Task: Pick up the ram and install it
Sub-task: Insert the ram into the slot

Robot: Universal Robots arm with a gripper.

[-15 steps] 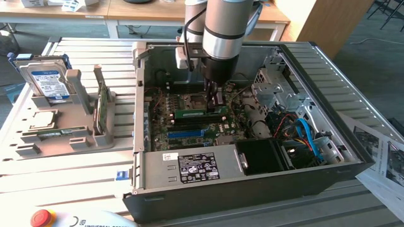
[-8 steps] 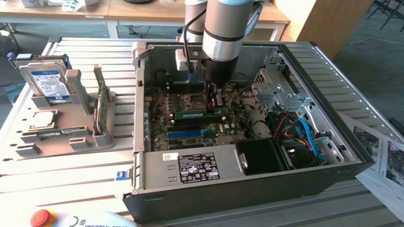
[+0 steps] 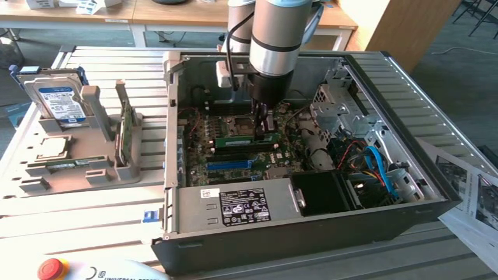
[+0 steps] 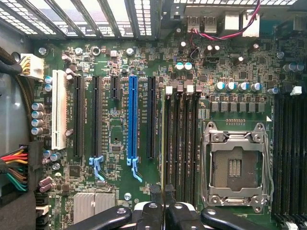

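Inside the open PC case (image 3: 311, 230), on the slatted table (image 3: 78, 216), the arm reaches straight down to the motherboard. Gripper (image 3: 265, 125) is pressed together on the ram (image 3: 245, 140), pinching it toward one end of its top edge. The green stick runs lengthwise along the memory slots, just beside the CPU socket (image 3: 241, 123).

Wrist view: the gripper (image 4: 164, 201) has a black fingertip on either side of the ram (image 4: 164, 139). The stick shows edge-on as a thin line. It lines up with the outermost slot of the black memory bank, on the side away from the CPU socket (image 4: 235, 167) and toward the expansion slots. Whether it is fully seated or just resting in the slot, cannot tell. The blue slot (image 4: 133, 120) and white slot (image 4: 58, 110) are further off on that side, both unoccupied. A silver heatsink (image 4: 93, 203) sits near the fingers.

Toward the exterior view's left, a grey tray (image 3: 78, 175) is well apart from the case. It holds a hard drive (image 3: 60, 102) with a blue label, standing upright, and a green expansion card (image 3: 123, 131) on edge. The power supply (image 3: 233, 207) fills the near side of the case. A red stop button (image 3: 51, 268) is at the bottom edge.
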